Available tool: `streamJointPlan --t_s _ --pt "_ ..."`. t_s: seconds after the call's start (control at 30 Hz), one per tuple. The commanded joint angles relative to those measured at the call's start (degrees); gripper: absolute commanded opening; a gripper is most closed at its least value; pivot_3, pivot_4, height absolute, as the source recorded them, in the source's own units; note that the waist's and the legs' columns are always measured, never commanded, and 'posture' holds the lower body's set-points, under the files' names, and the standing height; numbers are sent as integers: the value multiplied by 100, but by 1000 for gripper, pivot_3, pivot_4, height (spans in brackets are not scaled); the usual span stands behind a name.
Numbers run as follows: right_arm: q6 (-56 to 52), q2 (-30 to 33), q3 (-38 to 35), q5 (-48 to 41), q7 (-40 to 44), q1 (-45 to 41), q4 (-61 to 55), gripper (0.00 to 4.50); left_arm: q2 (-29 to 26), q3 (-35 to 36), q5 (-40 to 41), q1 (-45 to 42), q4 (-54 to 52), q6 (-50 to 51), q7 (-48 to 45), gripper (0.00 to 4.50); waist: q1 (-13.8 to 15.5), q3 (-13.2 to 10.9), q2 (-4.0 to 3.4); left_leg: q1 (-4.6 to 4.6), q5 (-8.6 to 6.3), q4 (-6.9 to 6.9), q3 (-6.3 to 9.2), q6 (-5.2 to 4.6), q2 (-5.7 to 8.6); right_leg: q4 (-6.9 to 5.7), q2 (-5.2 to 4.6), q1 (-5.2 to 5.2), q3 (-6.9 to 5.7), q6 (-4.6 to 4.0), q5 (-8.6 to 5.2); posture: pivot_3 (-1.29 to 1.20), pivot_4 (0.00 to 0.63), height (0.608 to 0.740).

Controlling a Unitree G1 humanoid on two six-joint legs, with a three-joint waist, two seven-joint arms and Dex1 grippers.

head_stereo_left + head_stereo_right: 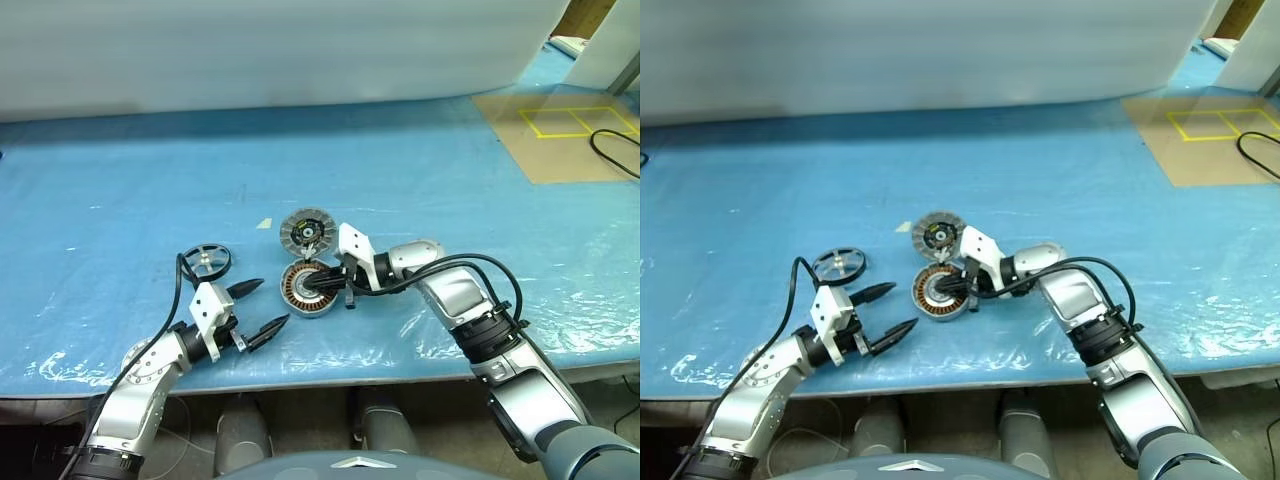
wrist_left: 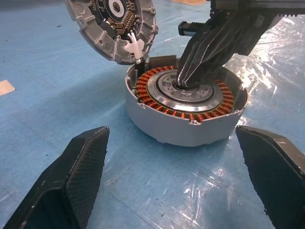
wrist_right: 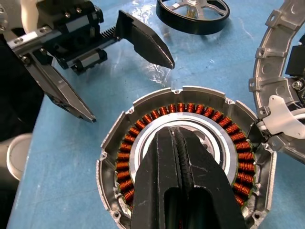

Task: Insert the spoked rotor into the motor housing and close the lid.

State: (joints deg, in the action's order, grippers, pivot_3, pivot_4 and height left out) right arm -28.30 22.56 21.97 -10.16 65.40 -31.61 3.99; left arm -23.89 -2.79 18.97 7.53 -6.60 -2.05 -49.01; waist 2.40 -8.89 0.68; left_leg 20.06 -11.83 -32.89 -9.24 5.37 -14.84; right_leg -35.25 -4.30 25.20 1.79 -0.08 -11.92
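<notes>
The motor housing (image 1: 305,289), a round metal cup with copper windings (image 3: 190,107), sits on the blue table. Its lid (image 1: 307,233) stands tilted open at the housing's far edge, ribbed inner face showing (image 2: 112,24). My right gripper (image 3: 176,138) is shut, and its joined fingertips rest on the housing's silver centre. The spoked rotor (image 1: 207,260), black-rimmed with silver spokes, lies flat on the table left of the housing. My left gripper (image 1: 273,302) is open and empty. It is level, between the rotor and the housing, pointing at the housing with its fingers (image 2: 71,181) apart from it.
The table (image 1: 450,200) is covered in blue plastic sheet and its front edge runs just under my arms. A cardboard sheet (image 1: 560,140) with yellow tape squares and a black cable (image 1: 612,152) lie at the back right. A small scrap of tape (image 1: 264,223) lies left of the lid.
</notes>
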Motion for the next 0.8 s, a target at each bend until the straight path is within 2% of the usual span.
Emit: streamJointPlan --t_s 0.03,0.53,0.8 --pt "57 74 -27 -90 82 24 -264 38 -39 5 31 32 -153 -34 -32 4500 5 0 0 0 0 2 0 0 0 2 0 0 -1 0 0 0 150 740" --pt "1236 263 397 829 -138 -73 160 38 -41 7 37 46 -164 -7 -50 4500 6 0 0 -4 -1 2 0 -1 0 1 -1 -4 -1 0 0 0 150 740" --pt "464 -48 -17 112 -57 -50 -14 38 -36 12 34 30 -147 -4 -47 4500 -6 0 0 -6 -2 3 0 -4 0 0 0 -3 0 0 0 0 150 740"
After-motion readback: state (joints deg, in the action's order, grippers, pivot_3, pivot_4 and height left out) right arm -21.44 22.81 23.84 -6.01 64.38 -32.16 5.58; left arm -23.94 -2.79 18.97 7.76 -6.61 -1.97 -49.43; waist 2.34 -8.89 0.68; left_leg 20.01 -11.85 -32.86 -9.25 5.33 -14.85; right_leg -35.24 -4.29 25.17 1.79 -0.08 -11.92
